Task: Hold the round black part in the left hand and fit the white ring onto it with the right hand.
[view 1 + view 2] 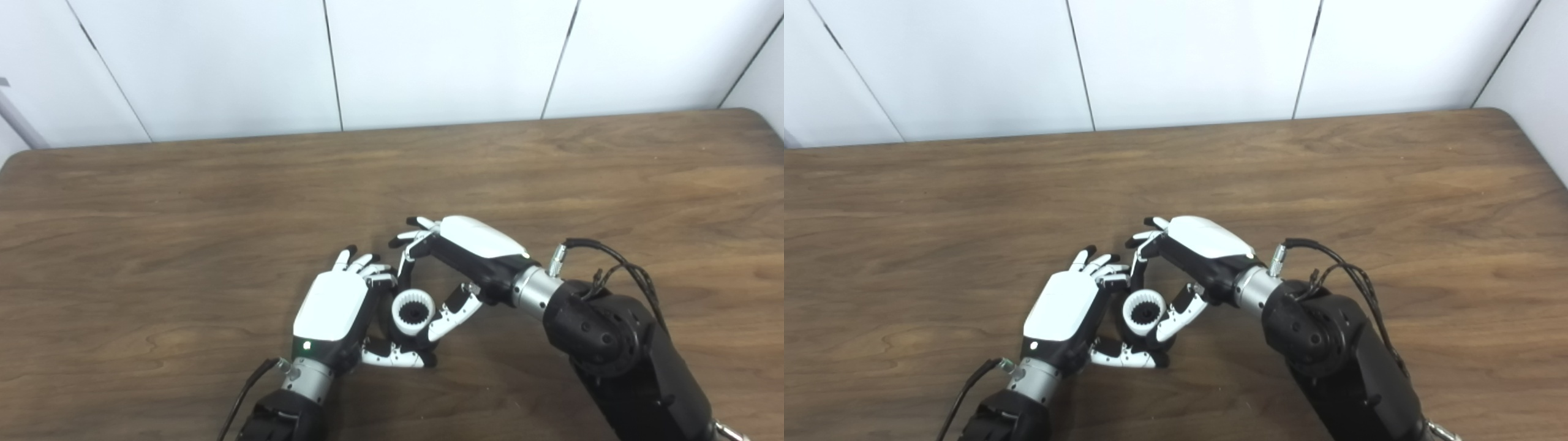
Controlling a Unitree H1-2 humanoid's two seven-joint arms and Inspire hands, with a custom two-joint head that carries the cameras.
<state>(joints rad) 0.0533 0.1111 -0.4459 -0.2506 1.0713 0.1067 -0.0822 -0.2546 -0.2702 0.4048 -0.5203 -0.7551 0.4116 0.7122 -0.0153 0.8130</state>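
Observation:
The round black part [392,318] is partly visible in my left hand [337,306], which is curled around it on the table, fingers behind and thumb in front. The white toothed ring [413,312] sits on top of the black part, its hole facing up. My right hand [453,263] reaches in from the right. Its thumb [450,315] rests against the ring's right side, and its index finger reaches down to the ring's far side. The same scene shows in the right eye view, with the ring [1144,312] between both hands.
The brown wooden table [184,214] runs to a white panelled wall at the back. Its rounded corners show at far left and far right. Black cables loop off my right wrist [612,263].

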